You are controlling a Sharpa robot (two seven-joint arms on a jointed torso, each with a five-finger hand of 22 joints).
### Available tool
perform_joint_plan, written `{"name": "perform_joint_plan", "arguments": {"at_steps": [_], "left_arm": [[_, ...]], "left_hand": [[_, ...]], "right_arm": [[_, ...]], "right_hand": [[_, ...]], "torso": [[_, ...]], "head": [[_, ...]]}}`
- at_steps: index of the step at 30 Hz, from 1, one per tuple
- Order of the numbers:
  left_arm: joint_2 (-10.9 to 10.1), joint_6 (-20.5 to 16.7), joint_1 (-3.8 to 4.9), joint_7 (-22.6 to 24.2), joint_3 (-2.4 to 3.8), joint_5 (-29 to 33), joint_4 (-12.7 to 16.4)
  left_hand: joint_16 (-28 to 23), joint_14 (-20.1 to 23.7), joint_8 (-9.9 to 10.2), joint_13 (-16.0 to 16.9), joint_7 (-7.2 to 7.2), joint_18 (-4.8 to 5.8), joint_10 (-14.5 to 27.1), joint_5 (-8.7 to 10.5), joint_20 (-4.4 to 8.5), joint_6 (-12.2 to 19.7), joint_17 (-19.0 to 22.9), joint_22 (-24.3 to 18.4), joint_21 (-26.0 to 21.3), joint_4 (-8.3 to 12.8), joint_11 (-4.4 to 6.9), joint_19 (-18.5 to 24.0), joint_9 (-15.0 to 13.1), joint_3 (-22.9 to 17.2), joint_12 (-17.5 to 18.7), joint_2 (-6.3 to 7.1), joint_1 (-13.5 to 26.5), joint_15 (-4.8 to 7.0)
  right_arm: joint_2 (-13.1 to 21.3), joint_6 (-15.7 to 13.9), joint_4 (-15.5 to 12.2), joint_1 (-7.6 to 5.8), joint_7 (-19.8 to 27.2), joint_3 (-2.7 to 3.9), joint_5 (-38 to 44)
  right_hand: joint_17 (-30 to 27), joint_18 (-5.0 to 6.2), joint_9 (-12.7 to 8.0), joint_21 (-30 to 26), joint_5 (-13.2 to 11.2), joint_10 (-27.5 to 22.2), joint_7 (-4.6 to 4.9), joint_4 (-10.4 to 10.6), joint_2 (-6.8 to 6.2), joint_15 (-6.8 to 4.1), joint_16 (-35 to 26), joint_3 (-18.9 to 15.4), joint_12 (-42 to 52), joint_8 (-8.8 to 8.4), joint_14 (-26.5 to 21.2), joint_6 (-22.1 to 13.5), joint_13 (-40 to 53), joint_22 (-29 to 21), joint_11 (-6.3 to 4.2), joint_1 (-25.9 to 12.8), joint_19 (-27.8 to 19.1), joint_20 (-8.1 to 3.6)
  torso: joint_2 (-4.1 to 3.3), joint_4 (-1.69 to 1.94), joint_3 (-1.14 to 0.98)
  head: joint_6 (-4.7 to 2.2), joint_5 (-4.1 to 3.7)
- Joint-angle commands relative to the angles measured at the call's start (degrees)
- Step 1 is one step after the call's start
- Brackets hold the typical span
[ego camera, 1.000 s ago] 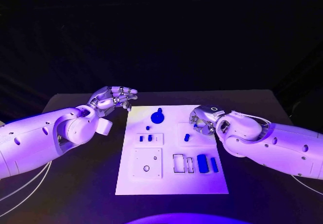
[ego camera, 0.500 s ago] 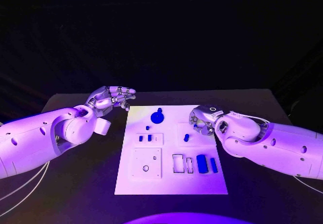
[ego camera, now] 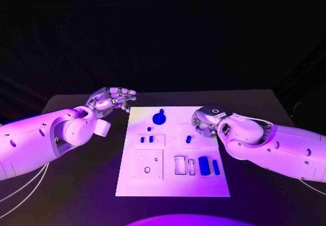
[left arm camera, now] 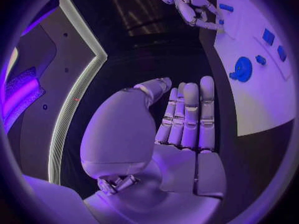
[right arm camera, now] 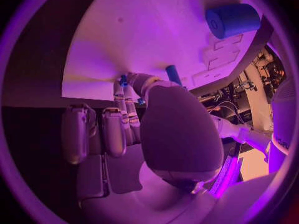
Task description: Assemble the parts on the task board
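The table (ego camera: 81,188) is black, the task board (ego camera: 173,186) on it plain white, unpatterned. Small blue parts sit across it: a round blue piece (ego camera: 159,118) near the far edge, a blue block (ego camera: 204,165) and a slimmer blue bar (ego camera: 216,166) beside it. Both arms are white, the left hand (ego camera: 113,99) and right hand (ego camera: 204,121) silver.

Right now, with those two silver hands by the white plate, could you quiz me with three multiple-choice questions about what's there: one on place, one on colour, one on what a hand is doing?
1. Where is the left hand?
A. Off the task board's far left corner
B. On the board's near edge
C. Under the table

2. What colour is the round part?
A. Yellow
B. Blue
C. Red

3. What does the left hand hold?
A. A part
B. A cable
C. Nothing

Key: 1 A, the head view shows it beside that corner; 2 B, it looks blue; 3 C, its palm is bare.
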State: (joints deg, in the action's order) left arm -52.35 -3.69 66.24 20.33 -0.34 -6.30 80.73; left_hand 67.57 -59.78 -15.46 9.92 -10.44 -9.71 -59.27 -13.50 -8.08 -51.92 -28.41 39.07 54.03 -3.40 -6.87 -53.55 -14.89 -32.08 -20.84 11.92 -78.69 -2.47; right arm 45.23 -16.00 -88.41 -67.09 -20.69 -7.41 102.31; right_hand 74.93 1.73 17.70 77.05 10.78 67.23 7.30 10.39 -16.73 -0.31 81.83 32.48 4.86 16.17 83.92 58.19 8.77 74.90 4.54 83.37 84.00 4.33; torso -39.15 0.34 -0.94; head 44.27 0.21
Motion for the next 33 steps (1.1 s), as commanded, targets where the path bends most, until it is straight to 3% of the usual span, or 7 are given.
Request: {"name": "perform_joint_plan", "arguments": {"at_steps": [1, 11, 19, 23, 29, 30, 33], "left_arm": [[0.0, 0.7, 0.03, 0.0, 0.05, -0.2, 0.0], [0.0, 0.7, 0.02, -0.1, 0.04, -0.2, -0.1], [0.0, 0.6, 0.02, -0.2, 0.03, -0.2, -0.3], [0.0, 0.6, 0.02, -0.3, 0.03, -0.2, -0.3], [0.0, 0.6, 0.01, -0.3, 0.03, -0.2, -0.3], [0.1, 0.6, 0.01, -0.3, 0.03, -0.2, -0.3], [0.1, 0.6, 0.01, -0.3, 0.03, -0.2, -0.4]], "left_hand": [[-0.4, 0.4, -0.1, 0.1, -0.43, -0.86, 0.5, -0.20, -0.01, 0.1, 0.1, -0.1, -0.4, -0.2, 0.05, 0.2, 0.0, 0.4, -0.3, -0.59, 0.1, -0.15], [-0.5, 0.3, 0.0, 0.1, -0.51, -0.86, 0.6, -0.20, -0.05, 0.3, 0.2, -0.2, -0.6, -0.2, -0.01, 0.1, 0.0, 0.4, -0.3, -0.64, 0.2, -0.20], [-0.5, 0.3, 0.0, 0.0, -0.57, -0.86, 0.7, -0.21, -0.07, 0.4, 0.2, -0.3, -0.7, -0.2, -0.06, 0.0, 0.1, 0.5, -0.2, -0.71, 0.2, -0.24], [-0.5, 0.3, 0.0, 0.0, -0.57, -0.86, 0.7, -0.21, -0.07, 0.4, 0.2, -0.3, -0.7, -0.2, -0.06, 0.0, 0.1, 0.5, -0.2, -0.71, 0.2, -0.24], [-0.5, 0.3, 0.0, 0.0, -0.57, -0.86, 0.7, -0.21, -0.07, 0.4, 0.2, -0.3, -0.7, -0.2, -0.06, 0.0, 0.1, 0.5, -0.2, -0.71, 0.2, -0.24], [-0.6, 0.3, 0.1, 0.0, -0.61, -0.85, 0.8, -0.22, -0.10, 0.5, 0.3, -0.3, -0.7, -0.3, -0.10, 0.0, 0.1, 0.5, -0.3, -0.82, 0.3, -0.27], [-0.6, 0.3, 0.1, 0.0, -0.61, -0.85, 0.8, -0.22, -0.10, 0.5, 0.3, -0.3, -0.7, -0.3, -0.10, 0.0, 0.1, 0.5, -0.3, -0.82, 0.3, -0.27]], "right_arm": [[0.1, 2.1, -0.1, 0.26, -0.9, -0.16, 0.7], [0.5, 2.2, -0.3, 0.34, -1.3, -0.16, 1.3], [0.6, 2.3, -0.8, 0.46, -1.0, -0.16, 1.1], [0.6, 2.3, -0.9, 0.50, -0.8, -0.16, 0.7], [0.5, 1.9, -0.9, 0.58, -1.3, -0.16, 0.6], [0.5, 1.7, -0.9, 0.60, -1.5, -0.16, 0.7], [0.5, 1.0, -0.8, 0.64, -2.1, -0.15, 0.9]], "right_hand": [[2.4, 0.72, 0.1, -0.2, 0.2, -0.5, 0.17, -0.1, -0.03, 0.34, -0.2, -0.3, -0.3, -0.38, 3.4, -0.4, -0.1, 11.1, 0.05, -0.5, 2.0, 0.51], [2.3, 0.69, 0.4, 0.1, 0.3, -0.2, 0.19, -0.5, 0.22, 0.35, -0.4, -0.1, -0.3, -0.06, 3.4, 0.4, -0.2, 11.2, 0.01, -0.4, 2.1, 0.71], [2.2, 0.56, 0.9, 1.0, 0.4, 2.1, -0.16, -1.5, 0.78, -0.08, -0.4, 1.2, 0.6, 0.32, 3.3, 1.6, 0.1, 11.6, -0.59, -0.3, 2.5, 0.60], [2.3, 0.46, 1.3, 1.6, 0.3, 3.3, -0.41, -2.0, 1.40, -0.40, -0.3, 1.7, 0.9, 0.67, 3.3, 2.4, 0.3, 11.8, -0.97, -0.4, 2.7, 0.40], [2.6, 0.13, 2.8, 3.3, -0.2, 6.6, -1.11, -3.4, 3.76, -1.52, -0.1, 2.2, 1.9, 2.06, 3.4, 4.6, 1.2, 12.4, -2.16, -0.3, 3.2, -0.17], [2.6, 0.07, 3.3, 3.6, -2.4, 7.1, -1.15, -4.0, 4.53, -1.72, -0.1, 2.7, 1.8, 2.20, 3.4, 4.6, 1.4, 12.5, -2.28, -0.2, 3.3, -0.40], [2.6, 0.00, 3.7, 3.9, -3.6, 7.4, -1.17, -4.7, 4.92, -1.77, -0.1, 3.3, 1.7, 2.24, 3.5, 4.5, 1.7, 12.6, -2.37, -0.1, 3.4, -0.49]], "torso": [[0.02, -0.01, 0.00], [0.01, 0.01, -0.03], [0.00, 0.01, -0.02], [0.00, 0.03, -0.02], [0.02, 0.04, 0.03], [0.02, 0.05, 0.01], [0.00, 0.03, 0.01]], "head": [[-0.05, -0.02], [-0.08, -0.04], [-0.10, -0.05], [-0.10, -0.08], [-0.09, -0.16], [-0.08, -0.16], [-0.13, -0.18]]}}
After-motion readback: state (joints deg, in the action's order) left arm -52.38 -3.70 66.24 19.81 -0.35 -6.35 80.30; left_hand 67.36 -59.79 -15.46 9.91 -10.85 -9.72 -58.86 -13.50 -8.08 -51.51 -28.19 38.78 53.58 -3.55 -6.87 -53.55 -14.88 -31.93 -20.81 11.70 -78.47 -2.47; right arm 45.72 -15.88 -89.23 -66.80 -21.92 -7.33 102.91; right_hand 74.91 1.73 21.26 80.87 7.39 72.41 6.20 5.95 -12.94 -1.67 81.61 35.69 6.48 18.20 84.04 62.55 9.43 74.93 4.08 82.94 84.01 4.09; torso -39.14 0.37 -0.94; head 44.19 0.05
